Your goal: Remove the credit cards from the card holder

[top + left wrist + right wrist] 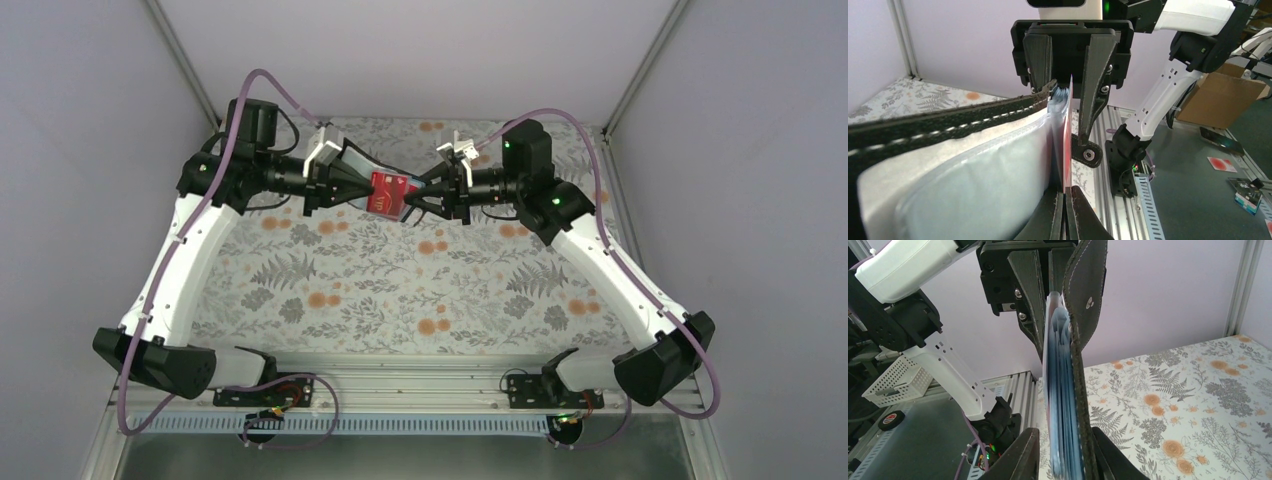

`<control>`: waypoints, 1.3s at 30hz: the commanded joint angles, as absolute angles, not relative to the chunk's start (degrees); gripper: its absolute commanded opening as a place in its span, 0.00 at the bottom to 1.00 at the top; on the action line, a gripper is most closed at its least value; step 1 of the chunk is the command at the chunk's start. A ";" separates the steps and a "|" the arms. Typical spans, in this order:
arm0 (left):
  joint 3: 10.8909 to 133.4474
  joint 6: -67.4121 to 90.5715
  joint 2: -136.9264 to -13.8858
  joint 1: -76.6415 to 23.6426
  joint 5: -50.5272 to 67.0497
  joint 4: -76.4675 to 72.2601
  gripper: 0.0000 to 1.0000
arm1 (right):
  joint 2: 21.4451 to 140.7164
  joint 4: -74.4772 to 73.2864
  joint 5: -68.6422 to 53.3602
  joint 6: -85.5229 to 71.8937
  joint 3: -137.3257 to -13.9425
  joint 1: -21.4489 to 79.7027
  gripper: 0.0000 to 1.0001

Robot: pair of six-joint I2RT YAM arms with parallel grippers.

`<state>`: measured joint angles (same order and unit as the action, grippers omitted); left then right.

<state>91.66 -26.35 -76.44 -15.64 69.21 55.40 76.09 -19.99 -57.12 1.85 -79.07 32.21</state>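
Your left tool [368,190] is pinched tight on the edge of a credit card [1066,150], its fingers all but touching. Facing it tip to tip, your right tool [414,203] has its jaws parted, with a gap showing inside one finger. Behind each tool the wrist runs level and the forearm slopes back down to its base. Both tools hang above the tabletop [480,290].
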 commanded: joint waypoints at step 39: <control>87.02 -35.61 -75.15 0.60 56.24 58.58 0.02 | 76.43 -25.84 -46.95 -1.73 -76.77 20.43 0.04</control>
<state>90.17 -36.40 -74.72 -2.35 55.90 61.08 75.57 -26.48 -48.29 1.45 -77.30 22.41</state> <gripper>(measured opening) 0.027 0.108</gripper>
